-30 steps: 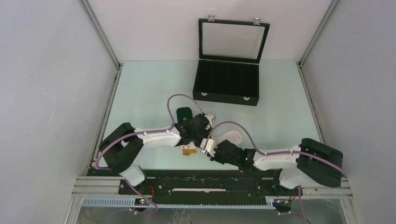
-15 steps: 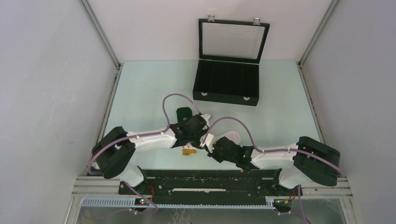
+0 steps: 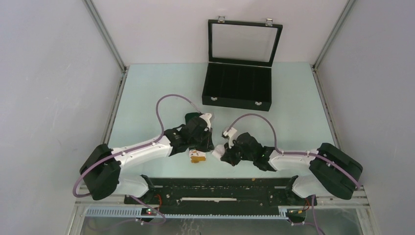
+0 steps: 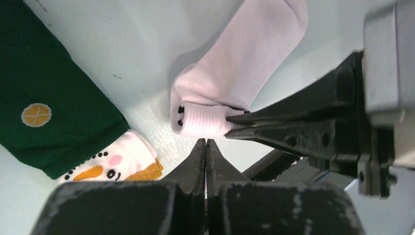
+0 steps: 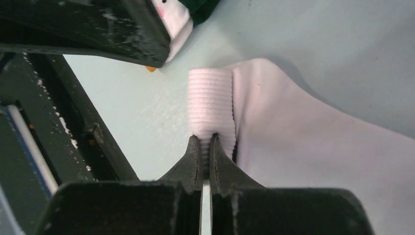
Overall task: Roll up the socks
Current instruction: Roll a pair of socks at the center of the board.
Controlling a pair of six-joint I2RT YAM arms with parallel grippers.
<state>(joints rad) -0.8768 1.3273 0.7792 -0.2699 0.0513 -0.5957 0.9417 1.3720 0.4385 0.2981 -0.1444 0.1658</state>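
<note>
The white sock (image 4: 244, 63) lies on the pale table, its ribbed cuff rolled into a short tube (image 4: 203, 120); it also shows in the right wrist view (image 5: 313, 147). My right gripper (image 5: 205, 139) is shut on the end of that rolled cuff (image 5: 210, 105). My left gripper (image 4: 205, 144) is shut and empty, its tips just in front of the roll. The dark green sock (image 4: 44, 98) with a tan dot and a white-orange snowman end (image 4: 115, 159) lies flat to the left. From above, both grippers meet near the table's front (image 3: 215, 147).
An open black box (image 3: 238, 88) with a glass lid stands at the back of the table. The black rail (image 3: 220, 188) runs along the near edge, close under both grippers. Grey walls close in both sides.
The left arm has swung left and lower. The left gripper has moved further over the green sock. The right gripper has stayed over the white sock.
</note>
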